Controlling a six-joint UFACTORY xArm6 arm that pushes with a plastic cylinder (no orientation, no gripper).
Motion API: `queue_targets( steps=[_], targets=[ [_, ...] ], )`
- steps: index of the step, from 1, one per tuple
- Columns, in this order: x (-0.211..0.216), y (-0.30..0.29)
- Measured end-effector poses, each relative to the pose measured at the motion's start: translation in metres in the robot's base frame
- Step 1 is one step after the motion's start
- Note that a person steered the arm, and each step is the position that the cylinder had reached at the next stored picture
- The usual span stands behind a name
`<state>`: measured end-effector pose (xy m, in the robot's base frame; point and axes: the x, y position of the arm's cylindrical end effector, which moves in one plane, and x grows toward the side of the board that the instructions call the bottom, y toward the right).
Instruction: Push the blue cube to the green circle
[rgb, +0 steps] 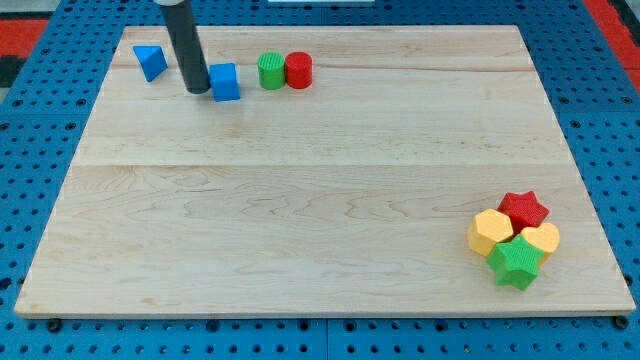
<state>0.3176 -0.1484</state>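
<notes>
In the camera view, the surface (320, 230) is a pale wooden board with visible grain and plank seams, resting on a blue perforated base (60, 120).

The blue cube (225, 82) sits near the view's top left, its faces smooth and squarish, turned slightly so that no long axis can be made out. My tip (197, 91), the lower end of a straight dark matte rod, stands touching or just beside the cube's left face. There is no hand on this arm, so nothing to open or close.

To the cube's right, a little apart, stands the green circle (271, 71), a ribbed cylinder, touching a red cylinder (298, 70). A blue triangular block (151, 62) lies left of the rod.

At the view's bottom right, a red star (524, 209), a yellow hexagonal block (491, 231), another yellow block (543, 240) and a green star (516, 262) huddle together, touching.
</notes>
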Motion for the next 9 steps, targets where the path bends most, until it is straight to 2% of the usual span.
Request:
queue_targets(
  steps=[2,8,9],
  targets=[
    [0.035,0.002],
    [0.011,0.023],
    [0.012,-0.007]
  ],
)
